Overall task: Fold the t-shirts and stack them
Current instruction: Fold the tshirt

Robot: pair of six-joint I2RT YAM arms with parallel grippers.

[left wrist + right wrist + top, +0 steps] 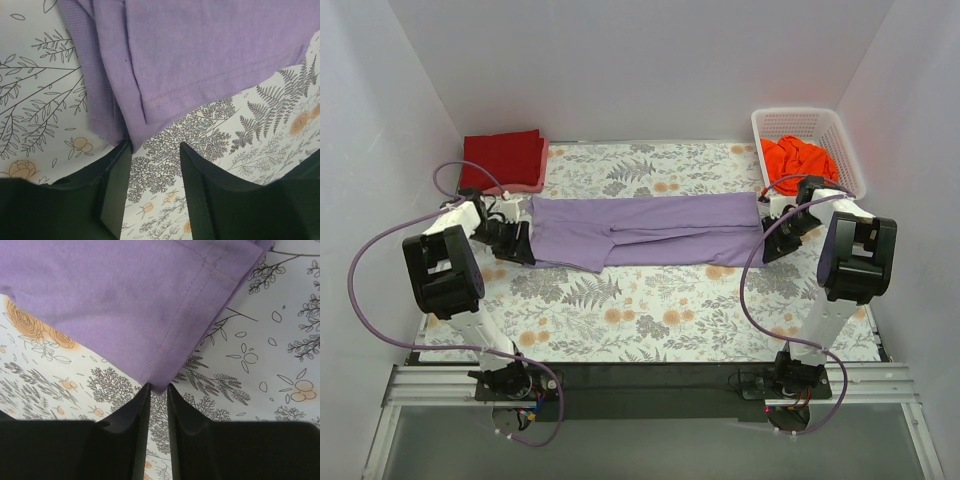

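The lavender-purple t-shirt [650, 230] lies flat as a long folded band across the floral table cloth [620, 310]. My left gripper [520, 243] is at its left end. In the left wrist view the gripper [155, 145] is partly open and the shirt's corner [200, 50] just touches the left fingertip. My right gripper [767, 240] is at the right end. In the right wrist view the gripper [158, 386] stands narrowly open with the shirt's corner [125, 300] poking between its tips. The dark red t-shirt [503, 160] lies folded at the back left. The bright orange t-shirt [798, 160] is crumpled in the basket.
The white lattice basket [847, 150] stands at the back right, close behind my right arm. A pink edge [534, 184] shows under the dark red shirt. White walls close in the back and both sides.
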